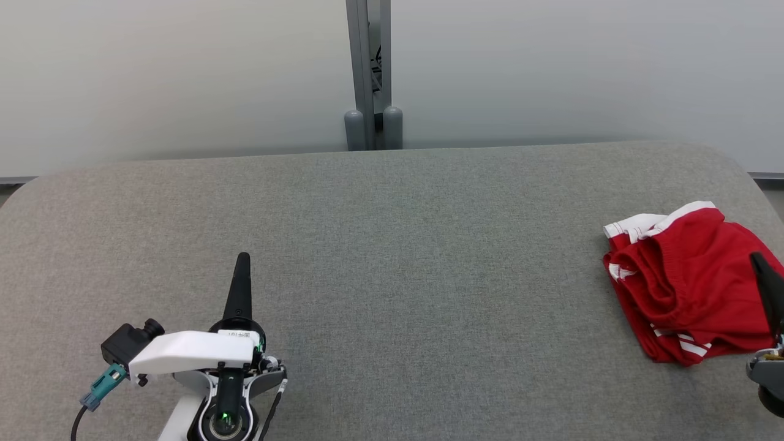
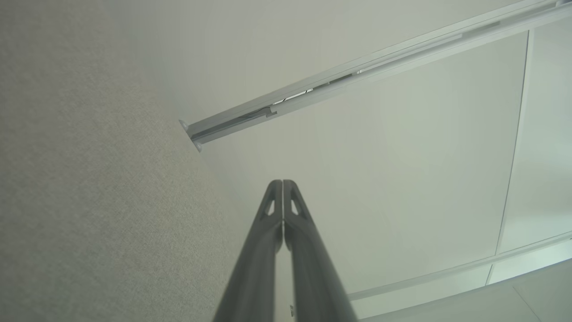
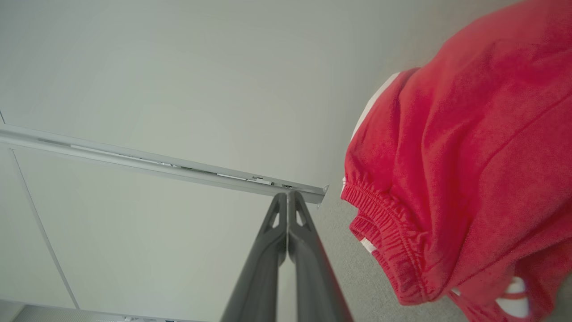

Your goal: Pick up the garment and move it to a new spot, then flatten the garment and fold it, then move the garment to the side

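The garment is a pair of red shorts with white stripes and an elastic waistband, lying crumpled at the far right of the grey fabric surface. In the right wrist view the garment bulks large to the right of my fingers. My right gripper hangs over the shorts' right edge at the frame border, shut with nothing between its fingertips; in its own view the right gripper has its tips pressed together. My left gripper stands at the lower left, far from the shorts, and the left gripper is shut and empty.
A grey post with two rounded feet rises behind the surface's far edge, between pale wall panels. The surface's rounded corners lie at far left and far right. A wide stretch of bare grey fabric separates my two grippers.
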Tool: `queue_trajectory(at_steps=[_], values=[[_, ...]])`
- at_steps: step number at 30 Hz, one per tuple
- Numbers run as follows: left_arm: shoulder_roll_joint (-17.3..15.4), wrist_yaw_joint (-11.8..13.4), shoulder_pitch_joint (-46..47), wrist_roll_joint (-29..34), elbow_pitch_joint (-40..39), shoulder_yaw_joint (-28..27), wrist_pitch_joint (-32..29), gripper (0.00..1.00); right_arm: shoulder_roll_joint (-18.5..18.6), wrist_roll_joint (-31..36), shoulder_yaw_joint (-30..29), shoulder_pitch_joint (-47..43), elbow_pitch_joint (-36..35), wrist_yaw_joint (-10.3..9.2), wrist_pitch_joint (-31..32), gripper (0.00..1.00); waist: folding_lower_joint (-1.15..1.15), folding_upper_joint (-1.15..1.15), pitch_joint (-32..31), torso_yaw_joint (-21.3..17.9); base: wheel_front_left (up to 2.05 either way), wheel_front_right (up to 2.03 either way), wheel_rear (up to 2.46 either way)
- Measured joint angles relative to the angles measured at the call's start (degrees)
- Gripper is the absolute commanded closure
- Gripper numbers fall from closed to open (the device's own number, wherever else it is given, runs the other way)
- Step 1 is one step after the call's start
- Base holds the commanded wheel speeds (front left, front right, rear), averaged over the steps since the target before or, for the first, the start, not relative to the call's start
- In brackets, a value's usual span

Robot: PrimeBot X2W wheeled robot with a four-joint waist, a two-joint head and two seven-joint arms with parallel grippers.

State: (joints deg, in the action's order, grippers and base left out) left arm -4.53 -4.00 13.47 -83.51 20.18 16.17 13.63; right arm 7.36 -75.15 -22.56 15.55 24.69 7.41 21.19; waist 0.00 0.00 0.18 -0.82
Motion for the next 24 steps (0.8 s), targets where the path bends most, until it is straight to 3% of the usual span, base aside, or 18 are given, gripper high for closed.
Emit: queue_trajectory(at_steps=[24], values=[[1.36,-2.48,2.54,-10.09,2.64,0.32,0.87,1.0,1.01,-9.73,-3.14,3.27,3.9,0.0,3.5,1.0,0.0,0.0,0.35,0.56,0.0,0.0,0.0]])
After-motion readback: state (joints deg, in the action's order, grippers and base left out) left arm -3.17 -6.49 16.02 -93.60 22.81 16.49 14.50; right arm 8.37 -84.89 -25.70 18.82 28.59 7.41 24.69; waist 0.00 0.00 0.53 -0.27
